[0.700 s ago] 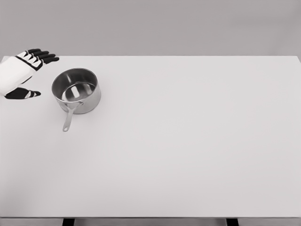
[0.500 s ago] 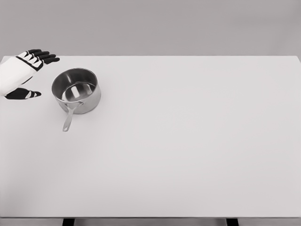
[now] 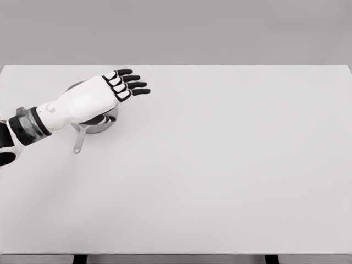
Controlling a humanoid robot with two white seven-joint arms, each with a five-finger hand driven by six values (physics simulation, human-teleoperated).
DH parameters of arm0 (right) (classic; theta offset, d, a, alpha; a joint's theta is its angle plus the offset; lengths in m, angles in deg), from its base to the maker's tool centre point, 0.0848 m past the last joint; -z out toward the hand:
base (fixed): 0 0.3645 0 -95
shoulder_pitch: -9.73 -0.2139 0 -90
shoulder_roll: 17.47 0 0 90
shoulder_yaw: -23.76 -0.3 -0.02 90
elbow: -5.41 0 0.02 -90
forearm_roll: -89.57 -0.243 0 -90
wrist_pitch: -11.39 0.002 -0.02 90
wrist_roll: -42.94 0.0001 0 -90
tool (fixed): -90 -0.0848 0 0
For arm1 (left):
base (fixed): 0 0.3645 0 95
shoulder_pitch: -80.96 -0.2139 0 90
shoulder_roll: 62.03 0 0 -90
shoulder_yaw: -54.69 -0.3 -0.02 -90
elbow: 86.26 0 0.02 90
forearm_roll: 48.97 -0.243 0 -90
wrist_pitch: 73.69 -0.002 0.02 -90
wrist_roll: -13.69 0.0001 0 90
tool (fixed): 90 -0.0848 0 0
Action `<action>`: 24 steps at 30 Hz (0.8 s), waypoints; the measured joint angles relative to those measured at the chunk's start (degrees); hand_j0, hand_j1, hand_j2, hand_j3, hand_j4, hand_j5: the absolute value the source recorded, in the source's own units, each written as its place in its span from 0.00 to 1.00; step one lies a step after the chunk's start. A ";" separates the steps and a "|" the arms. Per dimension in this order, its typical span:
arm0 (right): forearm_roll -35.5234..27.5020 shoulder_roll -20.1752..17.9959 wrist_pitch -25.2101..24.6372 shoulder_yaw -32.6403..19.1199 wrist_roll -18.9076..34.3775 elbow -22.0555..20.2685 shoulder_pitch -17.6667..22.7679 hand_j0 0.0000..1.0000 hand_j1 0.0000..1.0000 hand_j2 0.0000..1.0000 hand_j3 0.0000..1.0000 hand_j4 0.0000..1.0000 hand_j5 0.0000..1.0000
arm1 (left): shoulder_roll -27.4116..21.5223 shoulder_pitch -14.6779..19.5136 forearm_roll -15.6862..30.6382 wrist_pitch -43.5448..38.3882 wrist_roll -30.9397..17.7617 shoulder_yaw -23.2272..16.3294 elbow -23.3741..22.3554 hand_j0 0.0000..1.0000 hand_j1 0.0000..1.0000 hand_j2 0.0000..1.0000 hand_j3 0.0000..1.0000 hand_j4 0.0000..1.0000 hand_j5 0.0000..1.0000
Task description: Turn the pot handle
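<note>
A small steel pot point(image 3: 99, 126) stands on the white table point(image 3: 220, 165) at the left, mostly covered by my left hand point(image 3: 118, 91). Its handle point(image 3: 79, 142) sticks out toward the front and slightly left. The left hand hovers over the pot with its fingers point(image 3: 132, 85) stretched flat toward the right, past the pot's right rim, holding nothing. The thumb shows dark under the palm, over the pot. The arm comes in from the left edge. My right arm is out of sight.
The table's far edge runs just behind the pot, against a plain grey wall. The front edge lies at the bottom of the picture.
My left hand has swung right from beside the pot's left side to above the pot, covering most of it. The pot and its handle have not moved.
</note>
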 measured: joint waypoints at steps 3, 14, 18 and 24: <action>0.00 0.00 0.00 0.02 0.00 0.00 0.00 1.00 1.00 1.00 1.00 1.00 1.00 | 1.84 -0.44 -3.44 0.00 -0.05 -1.54 -1.29 1.00 1.00 1.00 1.00 1.00 1.00; 0.00 0.00 0.01 0.04 0.00 0.00 0.00 1.00 1.00 1.00 1.00 1.00 1.00 | 3.01 -2.90 -7.63 0.00 0.49 -2.22 -4.20 1.00 1.00 1.00 1.00 1.00 1.00; 0.00 0.00 0.00 0.03 0.00 0.00 0.00 1.00 1.00 1.00 1.00 1.00 1.00 | 2.93 -3.87 -7.79 0.00 0.59 -2.02 -4.29 1.00 1.00 1.00 1.00 1.00 1.00; 0.00 0.00 0.00 0.03 0.00 0.00 0.09 1.00 1.00 1.00 1.00 1.00 1.00 | 2.45 -4.04 -7.76 0.00 0.78 -1.41 -4.33 1.00 1.00 1.00 1.00 1.00 1.00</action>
